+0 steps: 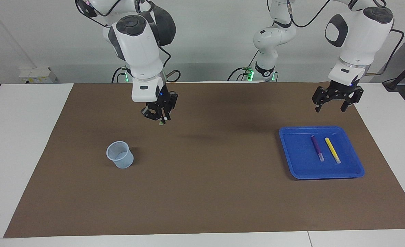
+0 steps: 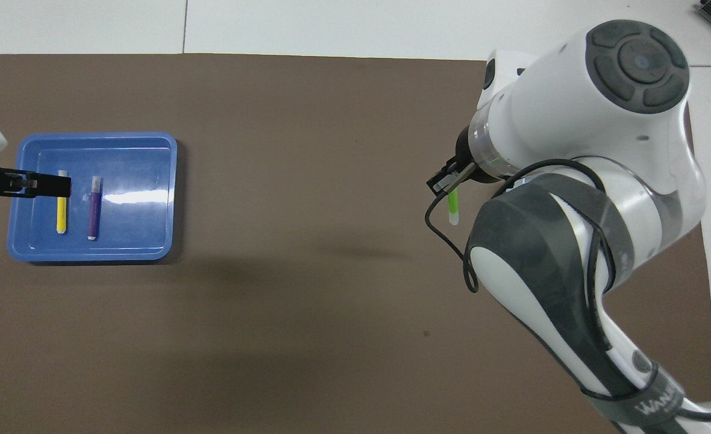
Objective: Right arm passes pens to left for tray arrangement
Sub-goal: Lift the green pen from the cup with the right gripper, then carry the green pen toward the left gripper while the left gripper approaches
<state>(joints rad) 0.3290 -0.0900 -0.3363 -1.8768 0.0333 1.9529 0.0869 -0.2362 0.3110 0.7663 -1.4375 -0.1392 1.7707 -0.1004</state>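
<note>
My right gripper [image 1: 158, 117] is raised over the brown mat, toward the table's middle from the cup, and is shut on the green pen [image 2: 453, 208]. The pen hangs tip down, and its whitish tip [image 1: 161, 122] pokes out below the fingers. The blue tray [image 1: 357, 168] lies toward the left arm's end of the table. In it the purple pen [image 1: 316, 147] and the yellow pen [image 1: 332, 150] lie side by side. High above the tray hangs my left gripper [image 1: 330, 108], open and empty, touching nothing.
A small translucent bluish cup [image 1: 120, 155] stands on the mat toward the right arm's end; the right arm hides it in the overhead view. The brown mat [image 1: 206, 178] covers most of the white table.
</note>
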